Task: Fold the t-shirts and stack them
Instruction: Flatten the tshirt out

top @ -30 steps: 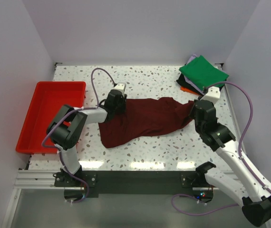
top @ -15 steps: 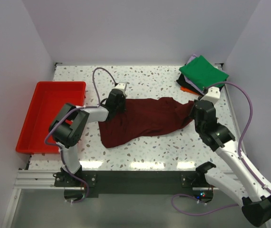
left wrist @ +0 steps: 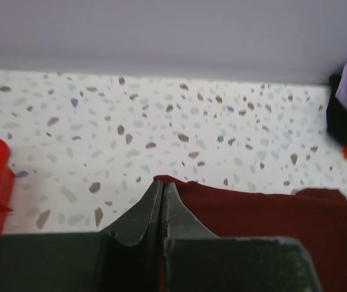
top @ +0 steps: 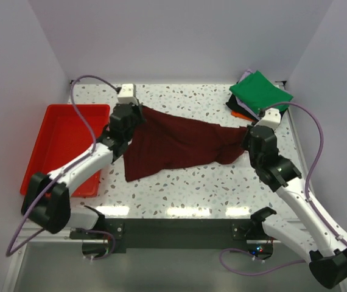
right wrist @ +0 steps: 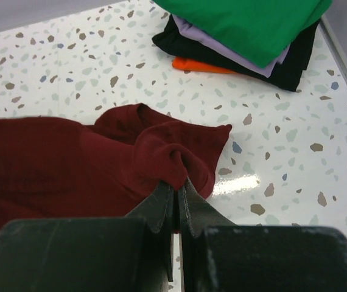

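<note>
The dark maroon t-shirt (top: 173, 143) lies stretched across the middle of the table. My left gripper (top: 138, 111) is shut on its far left corner (left wrist: 164, 181), with the cloth pinched between the fingertips. My right gripper (top: 246, 131) is shut on a bunched fold at the shirt's right end (right wrist: 176, 161). A stack of folded shirts sits at the back right corner: bright green (top: 260, 92) on top, then pale lavender (right wrist: 222, 52), black (right wrist: 295, 64) and orange (right wrist: 201, 64) below.
A red plastic tray (top: 61, 143) stands at the left edge of the table, under my left arm. White walls close the back and both sides. The speckled table top (top: 192, 185) shows in front of the shirt.
My left gripper has lifted and pulled the shirt's left corner back and to the left, toward the far edge. The shirt is drawn out longer. The right gripper has barely moved.
</note>
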